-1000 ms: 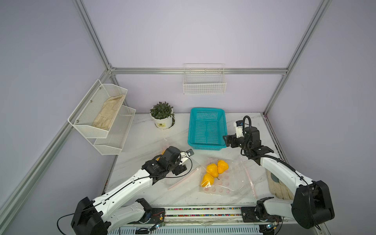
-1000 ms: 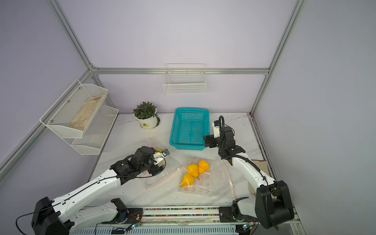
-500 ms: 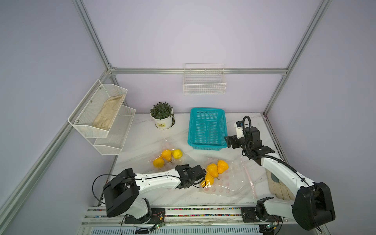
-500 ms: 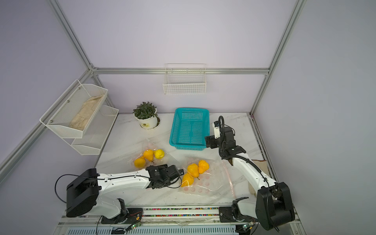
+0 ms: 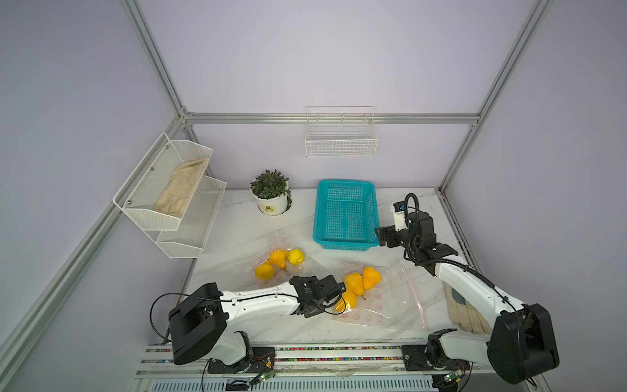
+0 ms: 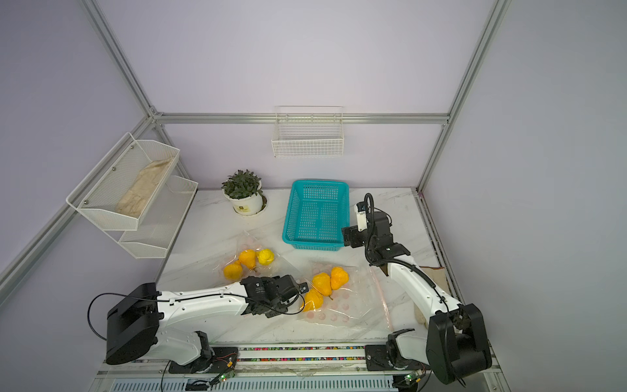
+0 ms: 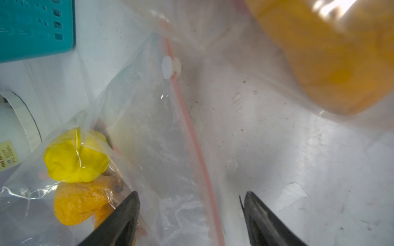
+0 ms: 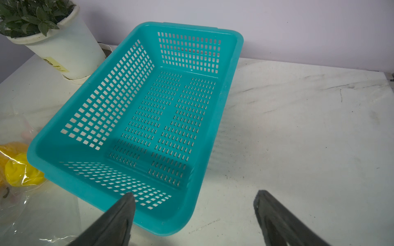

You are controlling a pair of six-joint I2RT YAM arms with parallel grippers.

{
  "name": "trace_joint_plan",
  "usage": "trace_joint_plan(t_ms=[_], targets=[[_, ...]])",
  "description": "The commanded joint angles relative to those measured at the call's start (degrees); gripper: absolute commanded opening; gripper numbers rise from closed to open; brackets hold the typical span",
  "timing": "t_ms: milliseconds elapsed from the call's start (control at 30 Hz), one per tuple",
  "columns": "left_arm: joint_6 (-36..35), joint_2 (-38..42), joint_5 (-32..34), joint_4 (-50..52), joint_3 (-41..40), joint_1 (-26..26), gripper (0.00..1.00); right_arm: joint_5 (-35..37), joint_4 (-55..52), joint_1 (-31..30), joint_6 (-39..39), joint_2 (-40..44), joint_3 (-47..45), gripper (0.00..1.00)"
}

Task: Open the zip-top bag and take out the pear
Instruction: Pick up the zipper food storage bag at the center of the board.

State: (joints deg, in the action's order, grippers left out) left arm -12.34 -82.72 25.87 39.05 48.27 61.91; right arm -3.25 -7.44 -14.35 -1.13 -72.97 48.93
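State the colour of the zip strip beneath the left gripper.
Pale pinkish red; the zip strip shows best in the left wrist view.

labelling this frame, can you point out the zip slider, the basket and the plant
slider [image 7: 168, 67]: left wrist view, on its white tab.
basket [image 5: 344, 242]: in a top view, on its near wall.
plant [image 5: 269, 185]: in a top view, on its leaves.
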Motion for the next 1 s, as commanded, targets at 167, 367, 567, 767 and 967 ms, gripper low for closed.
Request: trace_joint_plan(t_ms=[167,367,567,767,967], targets=[[-0.3,-6.71,5.33,-0.67,-0.28,0.2,0.79,0.61,-1.33,0.08,0.42,1.38,0.03,0.91],[-1.13,-7.8,9.02,-2.02,-0.85,0.16,0.4,4.39,-3.01,0.11,-1.02,1.94,0.89,0.89],[-1.94,-0.88,6.38,-2.76,-3.04,-2.22,0.11,3.64,-5.85,0.06,-0.48,2.88,2.53,0.75],[-4.47,13.16,3.41,-2.28,-3.89,-6.59,0.0,-2.16,-4.75,0.02,-0.43,4.99,2.14,0.71],[-11.77,28.39,-4.27,-2.88,-3.54,-13.98,0.0,-15.37,0.78,-0.08,-0.5,5.88,1.7,0.66]])
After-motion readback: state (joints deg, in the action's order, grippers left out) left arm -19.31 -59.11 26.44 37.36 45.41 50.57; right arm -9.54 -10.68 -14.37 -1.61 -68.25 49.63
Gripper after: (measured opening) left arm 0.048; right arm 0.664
